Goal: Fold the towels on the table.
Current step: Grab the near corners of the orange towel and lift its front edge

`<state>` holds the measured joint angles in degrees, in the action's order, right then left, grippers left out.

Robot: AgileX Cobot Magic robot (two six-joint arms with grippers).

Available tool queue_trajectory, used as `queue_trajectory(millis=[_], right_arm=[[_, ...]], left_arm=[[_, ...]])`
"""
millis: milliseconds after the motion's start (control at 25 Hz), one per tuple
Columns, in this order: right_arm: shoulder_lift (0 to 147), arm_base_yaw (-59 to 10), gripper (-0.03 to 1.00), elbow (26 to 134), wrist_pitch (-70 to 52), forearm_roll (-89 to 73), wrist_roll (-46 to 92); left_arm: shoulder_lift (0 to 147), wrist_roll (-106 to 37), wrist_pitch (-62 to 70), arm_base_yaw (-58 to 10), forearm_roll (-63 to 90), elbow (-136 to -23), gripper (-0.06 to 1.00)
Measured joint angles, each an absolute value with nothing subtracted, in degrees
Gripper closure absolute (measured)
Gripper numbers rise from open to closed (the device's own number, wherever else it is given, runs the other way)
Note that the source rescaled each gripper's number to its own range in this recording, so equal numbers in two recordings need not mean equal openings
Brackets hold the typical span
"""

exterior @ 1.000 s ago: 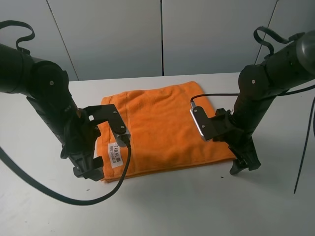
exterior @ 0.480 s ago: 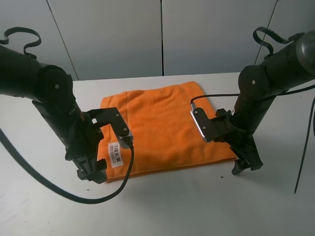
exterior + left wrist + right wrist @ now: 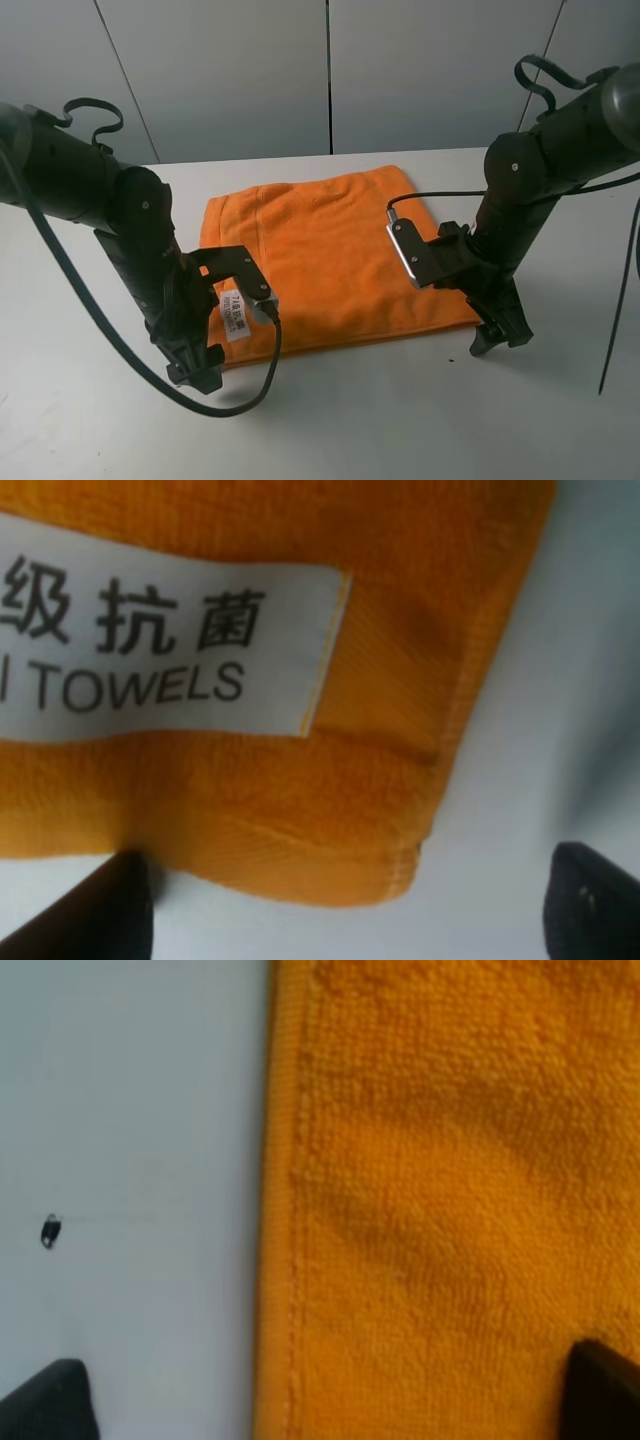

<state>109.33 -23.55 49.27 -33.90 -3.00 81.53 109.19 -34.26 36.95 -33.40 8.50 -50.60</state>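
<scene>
1. Seen from the high camera, the orange towel (image 3: 330, 250) lies flat mid-table (image 3: 400, 430), nearer the far edge. The left gripper (image 3: 198, 368) is at its near-left corner and the right gripper (image 3: 497, 338) at its near-right corner.
2. Only the left wrist camera makes the white label (image 3: 150, 650) legible, reading "TOWELS", and shows the jaws spread wide astride that corner.
3. The right wrist view adds the stitched border (image 3: 290, 1260), a dark speck (image 3: 50, 1230) on the table, and jaws parted across the towel's edge.

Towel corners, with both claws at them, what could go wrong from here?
The left claw is open over a corner of the towel that looks layered; it may pinch only the top layer. The right claw straddles the near hem and could catch just the border. The left cable loops near the corner and might snag.
</scene>
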Motion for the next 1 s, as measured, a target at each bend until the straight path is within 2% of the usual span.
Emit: queue_trajectory(millis=[280, 720, 840, 1000], right_arm=[[109.3, -23.5, -0.03, 49.3, -33.7, -3.7, 81.4], [109.3, -23.5, -0.03, 49.3, -33.5, -4.3, 81.4], [109.3, -23.5, -0.03, 49.3, -33.0, -4.9, 81.4], [109.3, -23.5, -0.03, 49.3, -32.7, -5.3, 81.4]], left_arm=[[109.2, -34.4, 36.0, -37.0, 6.7, -50.6, -0.06], [103.9, -34.3, 42.9, -37.4, 4.6, -50.6, -0.04], [103.2, -34.3, 42.1, -37.4, 4.2, -50.6, 0.00], [103.2, -34.4, 36.3, -37.4, 4.3, -50.6, 0.18]])
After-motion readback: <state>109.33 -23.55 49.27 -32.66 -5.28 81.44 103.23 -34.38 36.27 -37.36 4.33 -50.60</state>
